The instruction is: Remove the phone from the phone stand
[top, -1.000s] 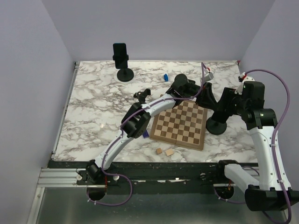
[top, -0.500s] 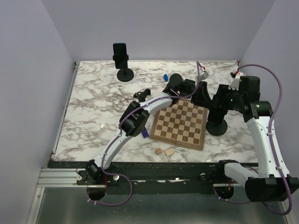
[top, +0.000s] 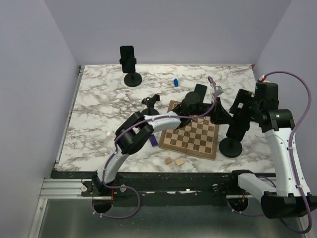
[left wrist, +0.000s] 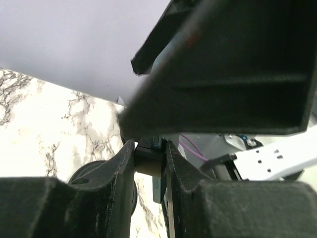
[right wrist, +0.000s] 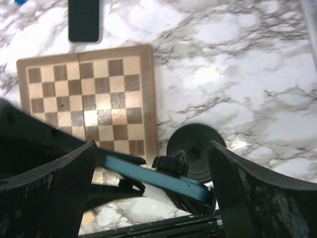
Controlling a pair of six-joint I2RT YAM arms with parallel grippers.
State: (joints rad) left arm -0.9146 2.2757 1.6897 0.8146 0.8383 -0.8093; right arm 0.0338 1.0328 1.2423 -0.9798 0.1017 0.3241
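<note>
The phone (right wrist: 148, 174) is a teal-edged slab seen edge-on in the right wrist view, lying across the gap between my right gripper's fingers. My right gripper (right wrist: 153, 179) is open around it, with a finger at each end, above the stand's round black base (right wrist: 198, 148). The stand's knob (right wrist: 171, 163) sits against the phone. In the top view the base (top: 231, 147) stands at the table's right, beside the chessboard. My left gripper (left wrist: 149, 163) is shut on the stand's dark holder block (left wrist: 148, 159). In the top view it (top: 220, 115) meets my right gripper (top: 241, 112).
A wooden chessboard (top: 190, 134) lies under my left arm, with two small wooden blocks (top: 175, 161) at its near edge. A second stand holding a black phone (top: 128, 59) is at the back left. A small blue object (top: 175, 82) and a flat black slab (right wrist: 83, 20) lie behind the board.
My left gripper has shifted slightly towards the near edge. The stand's base has moved nearer along the table. My right wrist has swung back to the right.
</note>
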